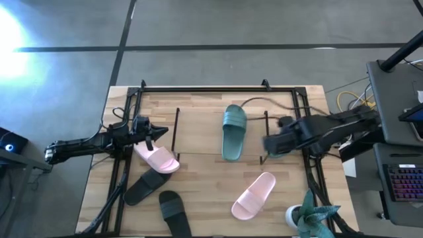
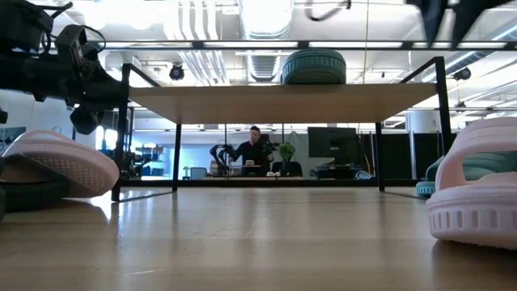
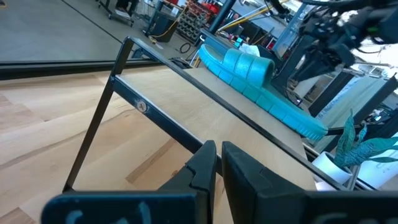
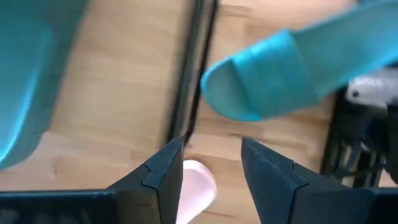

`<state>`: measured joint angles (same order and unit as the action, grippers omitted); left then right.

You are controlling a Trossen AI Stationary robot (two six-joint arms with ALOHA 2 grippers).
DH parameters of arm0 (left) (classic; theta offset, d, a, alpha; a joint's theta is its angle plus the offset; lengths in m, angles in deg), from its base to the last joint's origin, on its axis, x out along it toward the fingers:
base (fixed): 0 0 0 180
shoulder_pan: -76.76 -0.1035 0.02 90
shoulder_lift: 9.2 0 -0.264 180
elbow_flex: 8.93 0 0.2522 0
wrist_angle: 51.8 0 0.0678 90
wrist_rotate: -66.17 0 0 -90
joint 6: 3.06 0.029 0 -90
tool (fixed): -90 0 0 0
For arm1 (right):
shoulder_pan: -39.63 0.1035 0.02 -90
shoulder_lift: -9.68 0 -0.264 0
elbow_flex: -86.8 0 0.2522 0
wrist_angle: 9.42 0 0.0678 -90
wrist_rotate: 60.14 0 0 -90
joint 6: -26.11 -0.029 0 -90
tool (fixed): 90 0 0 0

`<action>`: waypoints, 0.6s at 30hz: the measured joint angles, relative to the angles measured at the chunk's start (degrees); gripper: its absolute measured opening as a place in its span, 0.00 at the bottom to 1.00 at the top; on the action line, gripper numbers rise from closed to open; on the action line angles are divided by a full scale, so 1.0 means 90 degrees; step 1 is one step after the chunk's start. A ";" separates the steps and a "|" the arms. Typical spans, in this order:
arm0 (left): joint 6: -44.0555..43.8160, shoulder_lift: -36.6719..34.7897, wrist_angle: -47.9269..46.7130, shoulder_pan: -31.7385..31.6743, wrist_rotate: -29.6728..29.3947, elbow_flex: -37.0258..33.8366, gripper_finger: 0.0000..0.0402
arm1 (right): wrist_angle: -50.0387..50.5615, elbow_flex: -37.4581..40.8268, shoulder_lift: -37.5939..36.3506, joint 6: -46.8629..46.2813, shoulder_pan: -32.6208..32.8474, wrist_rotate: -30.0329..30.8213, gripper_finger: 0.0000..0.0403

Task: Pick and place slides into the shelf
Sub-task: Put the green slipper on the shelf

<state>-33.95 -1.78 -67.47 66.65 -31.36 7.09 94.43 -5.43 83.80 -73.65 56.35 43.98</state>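
The shelf (image 1: 198,135) stands mid-table, and one teal slide (image 1: 232,132) lies on its wood board (image 3: 205,106). My left gripper (image 1: 157,132) is shut and holds nothing; it hovers by the shelf's left end, above a pink slide (image 1: 157,158) that seems to lean on a black slide (image 1: 142,188). My right gripper (image 4: 211,165) is open and empty by the shelf's right end (image 1: 271,142). A second teal slide (image 4: 292,68) lies under the right arm. Another pink slide (image 1: 254,195) and another black slide (image 1: 175,211) lie nearer the table's near edge.
A large black tube frame (image 1: 198,88) rings the table's far, left and right sides. A plant in a white pot (image 1: 309,215) stands at the near right corner. Bare wood lies between the shelf and the near edge (image 1: 211,178). A person stands far off in the room (image 2: 254,149).
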 joint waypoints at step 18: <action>0.0002 -0.0003 -0.0002 -0.0001 0.0001 0.0000 0.03 | -0.0299 0.2945 -0.3515 -0.3257 -0.0025 -0.0815 0.38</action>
<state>-33.93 -1.80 -67.50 66.64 -31.35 7.09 91.74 21.07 52.16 -102.96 56.12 36.65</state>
